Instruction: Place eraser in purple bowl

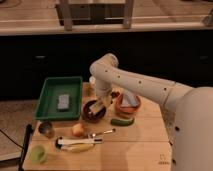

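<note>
The purple bowl [92,113] sits on the wooden table just right of the green tray. My gripper [103,103] hangs from the white arm directly over the bowl's right rim, pointing down. It is shut on the eraser [105,103], a small tan block at its tip, held just above the inside of the bowl. The bowl's right part is hidden behind the gripper.
A green tray [50,106] at the left holds a grey block [63,101]. An orange bowl [120,109] with blue-grey cloth stands right of the gripper. In front lie a green pickle [121,121], an orange fruit [77,130], a spoon [103,133], a metal cup [46,129] and a banana [77,145].
</note>
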### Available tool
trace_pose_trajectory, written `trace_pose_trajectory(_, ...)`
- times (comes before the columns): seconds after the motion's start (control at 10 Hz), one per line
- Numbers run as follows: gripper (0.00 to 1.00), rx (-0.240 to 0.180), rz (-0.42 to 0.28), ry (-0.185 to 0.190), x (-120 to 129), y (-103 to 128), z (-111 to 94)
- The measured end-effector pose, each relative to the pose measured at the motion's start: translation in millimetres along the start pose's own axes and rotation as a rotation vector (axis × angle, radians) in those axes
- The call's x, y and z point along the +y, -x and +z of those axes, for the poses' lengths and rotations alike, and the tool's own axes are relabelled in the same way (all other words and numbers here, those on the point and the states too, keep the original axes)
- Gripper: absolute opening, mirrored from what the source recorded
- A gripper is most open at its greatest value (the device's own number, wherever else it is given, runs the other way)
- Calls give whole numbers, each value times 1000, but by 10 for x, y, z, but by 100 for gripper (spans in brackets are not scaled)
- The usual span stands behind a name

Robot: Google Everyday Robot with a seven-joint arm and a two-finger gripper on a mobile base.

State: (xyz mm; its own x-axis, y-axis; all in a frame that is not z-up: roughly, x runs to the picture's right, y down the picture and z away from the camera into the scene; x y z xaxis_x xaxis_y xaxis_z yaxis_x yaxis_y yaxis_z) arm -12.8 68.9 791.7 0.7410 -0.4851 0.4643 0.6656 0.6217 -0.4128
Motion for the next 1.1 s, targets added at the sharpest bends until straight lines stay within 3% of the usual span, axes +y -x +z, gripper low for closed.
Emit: trace_pose_trajectory(1.1,2,-28,-46,6,-113,-27,142)
